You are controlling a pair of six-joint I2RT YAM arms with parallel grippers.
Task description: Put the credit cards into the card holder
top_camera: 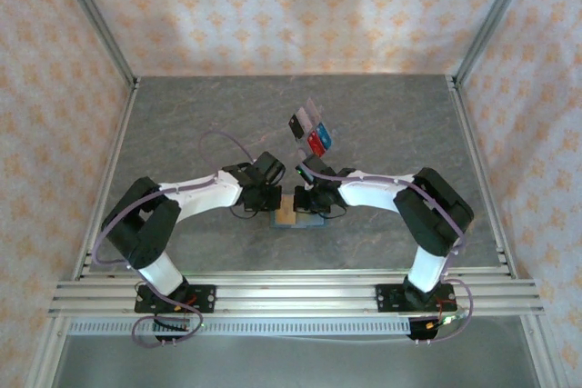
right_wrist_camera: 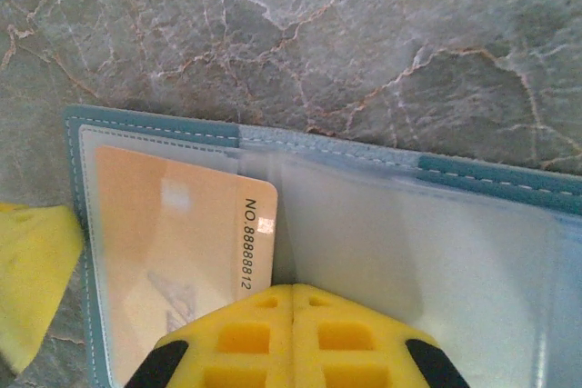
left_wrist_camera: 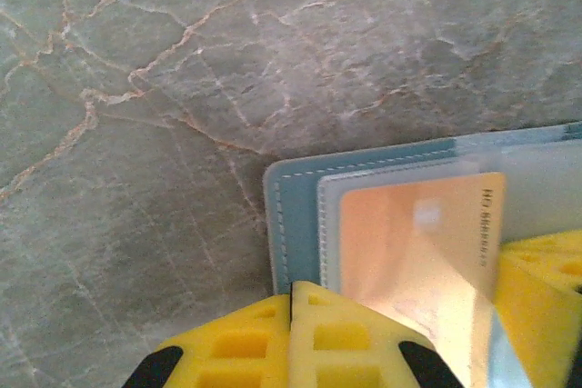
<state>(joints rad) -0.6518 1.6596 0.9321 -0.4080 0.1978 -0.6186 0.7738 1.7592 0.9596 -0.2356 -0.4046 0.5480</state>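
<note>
Top external view: left arm [top_camera: 195,190] and right arm [top_camera: 373,193] folded elbows-out, wrists meeting low over the open card holder [top_camera: 311,221] on the worktop [top_camera: 182,124], left jaws and right jaws each pressed together, orange-gold card [right_wrist_camera: 164,224] partly in its clear sleeve.

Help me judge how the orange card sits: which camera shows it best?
The right wrist view: the orange card lies nearly whole in the open card holder, its printed number readable. The left wrist view shows it at a slant with glare; the top view gives a small tan patch.
</note>
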